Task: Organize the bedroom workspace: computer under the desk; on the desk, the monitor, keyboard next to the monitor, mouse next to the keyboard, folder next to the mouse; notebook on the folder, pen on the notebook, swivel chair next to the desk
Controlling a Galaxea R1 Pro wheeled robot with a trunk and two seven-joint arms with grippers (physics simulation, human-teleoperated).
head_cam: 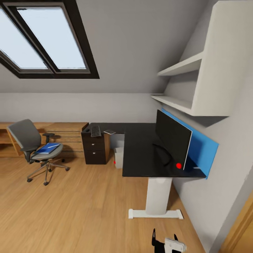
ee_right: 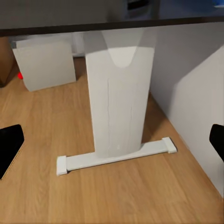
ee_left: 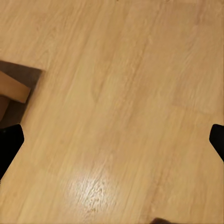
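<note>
The black-topped desk point(head_cam: 140, 154) stands against the right wall on a white leg point(ee_right: 120, 107). On it is the monitor point(head_cam: 173, 138), black with a red dot. The keyboard point(head_cam: 95, 131) lies at the desk's far left end above the black drawers, next to a small flat pale item point(head_cam: 109, 132) I cannot identify. The grey computer point(head_cam: 118, 157) sits under the desk. The swivel chair point(head_cam: 26, 137) stands apart at the left, with the blue folder point(head_cam: 47, 148) on its seat. The mouse is just left of the keyboard. Both my left gripper point(ee_left: 112, 140) and right gripper point(ee_right: 112, 142) are open and empty, over the floor.
A light wooden drawer cabinet point(head_cam: 66, 135) lines the back wall behind the chair. White shelves point(head_cam: 186, 84) hang above the desk, and a blue panel point(head_cam: 202, 146) stands behind the monitor. Open wooden floor point(head_cam: 80, 211) lies between me and the chair.
</note>
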